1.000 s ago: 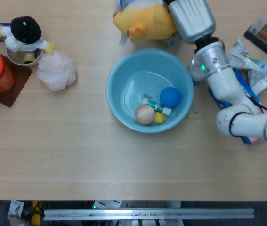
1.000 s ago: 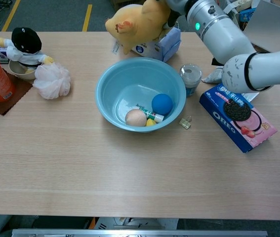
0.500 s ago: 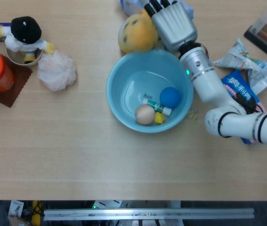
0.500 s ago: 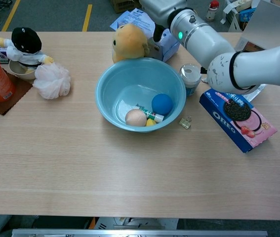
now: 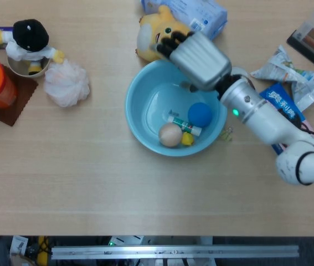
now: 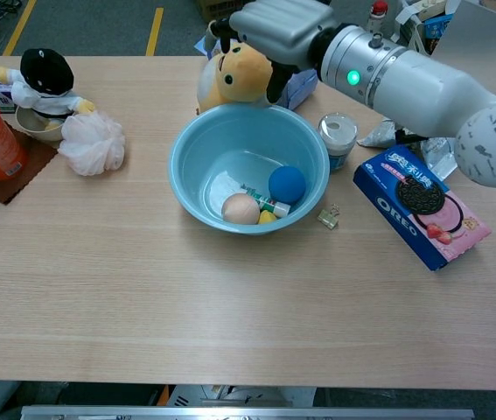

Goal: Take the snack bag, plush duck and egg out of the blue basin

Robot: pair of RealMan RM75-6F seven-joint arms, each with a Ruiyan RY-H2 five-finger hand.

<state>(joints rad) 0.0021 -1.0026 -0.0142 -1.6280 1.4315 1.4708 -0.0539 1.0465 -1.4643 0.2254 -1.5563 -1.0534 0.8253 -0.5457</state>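
Since a second ago I have brought my right hand (image 5: 198, 58) back from the far edge of the table, and the plush duck (image 6: 233, 77), which I had lifted high, now sits on the table just behind the blue basin (image 5: 140, 119), under my fingertips. The hand hovers over the basin's far rim with its fingers pointing at the duck. Whether they grip it or only touch it I cannot tell from either view. My left hand is not in view.

The egg (image 5: 170, 134) lies below and toward me from the hand, on the basin floor, touching a small yellow piece and near a blue ball (image 5: 200, 114) and a glue stick (image 5: 184, 126). The Oreo box (image 6: 420, 208) lies well to the hand's right, outside the basin; I take that for the snack bag.

My worry is the egg: reaching down among that clutter, my fingers could nudge the ball into it, or tip the basin by pressing its rim. Pulling away carelessly could also drag the duck back over the rim.
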